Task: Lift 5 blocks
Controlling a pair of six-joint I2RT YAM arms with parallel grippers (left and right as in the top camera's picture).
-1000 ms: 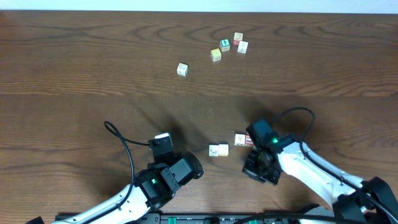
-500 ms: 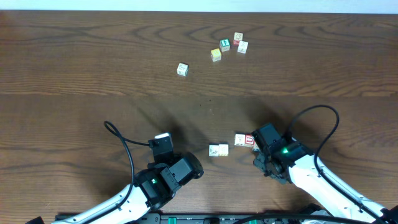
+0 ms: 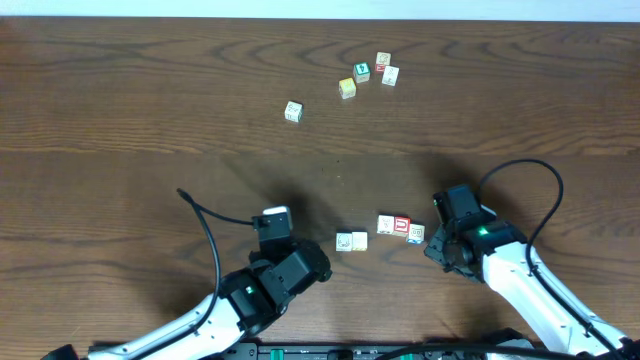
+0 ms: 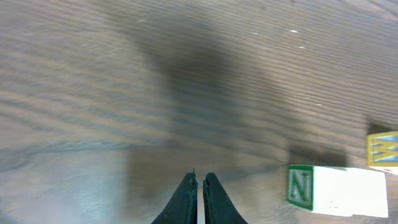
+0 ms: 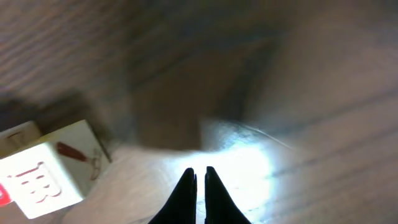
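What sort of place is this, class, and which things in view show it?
Probably a robotics lab or test bench: a wooden table, a cabled left arm and right arm reaching in from its near edge, and small alphabet blocks set out as practice pieces.

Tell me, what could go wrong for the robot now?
The right gripper is shut close beside the end block; moving sideways, it might knock it away. The left gripper is shut too, and the two blocks near it sit tight together, so a grab could catch both or slip.
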